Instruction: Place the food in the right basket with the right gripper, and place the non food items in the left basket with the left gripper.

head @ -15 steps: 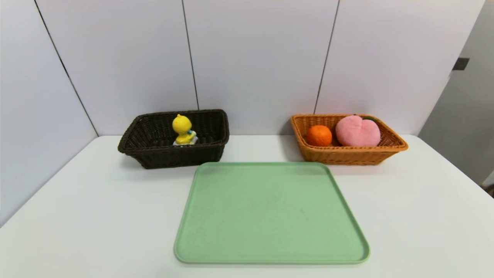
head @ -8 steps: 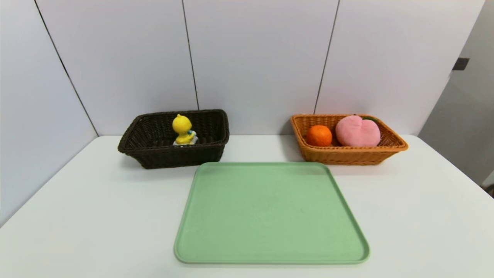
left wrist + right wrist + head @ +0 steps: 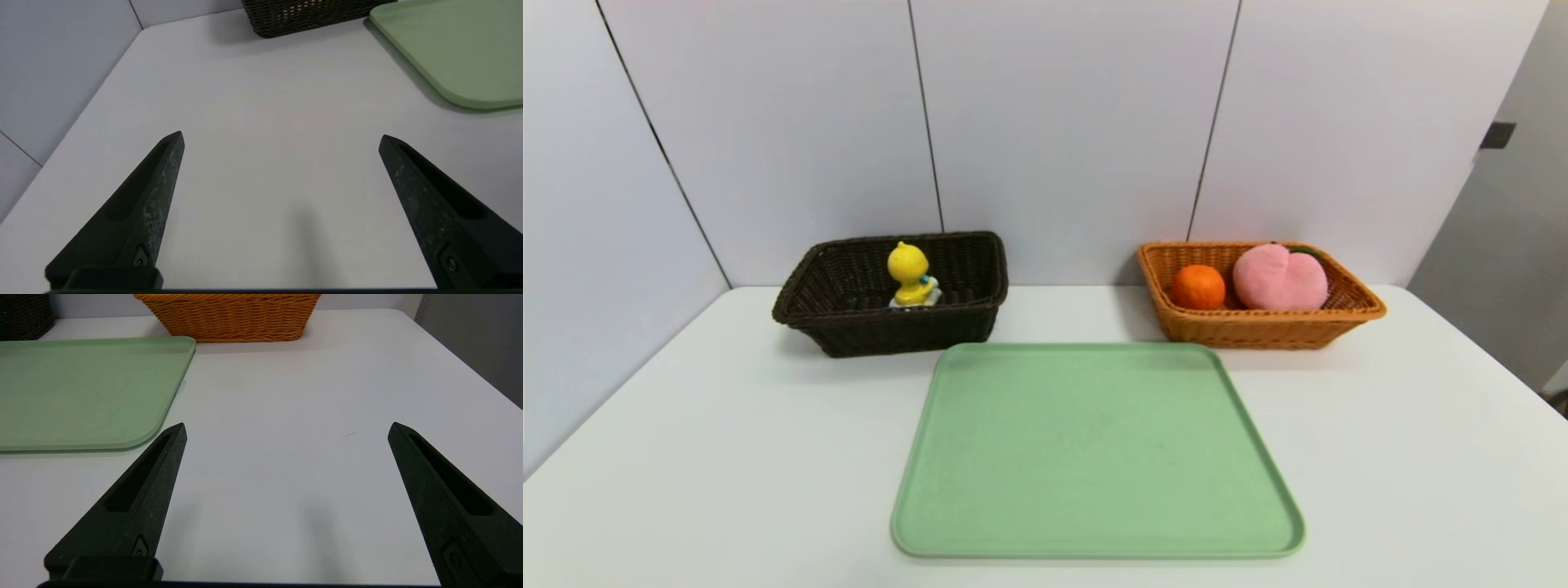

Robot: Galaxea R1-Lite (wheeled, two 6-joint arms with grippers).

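The round orange fruit [image 3: 1197, 287] and the pink plush peach [image 3: 1280, 279] lie side by side in the orange-tan right basket [image 3: 1258, 328], also seen at the far end of the table as the orange-tan basket [image 3: 229, 318]. A yellow duck toy [image 3: 909, 274] stands upright in the dark brown left basket [image 3: 882, 331]; a corner of this dark basket [image 3: 302, 14] shows in the left wrist view. My left gripper [image 3: 281, 136] hangs open over bare table, nothing between its fingers. My right gripper [image 3: 287, 426] is likewise open and empty. Neither arm shows in the head view.
A green tray [image 3: 1094, 449] with nothing on it lies in the middle of the white table [image 3: 727, 457], in front of both baskets. Its corner, the tray [image 3: 457, 49], sits near the left gripper, and the tray [image 3: 81, 388] lies beside the right gripper. Grey wall panels stand behind.
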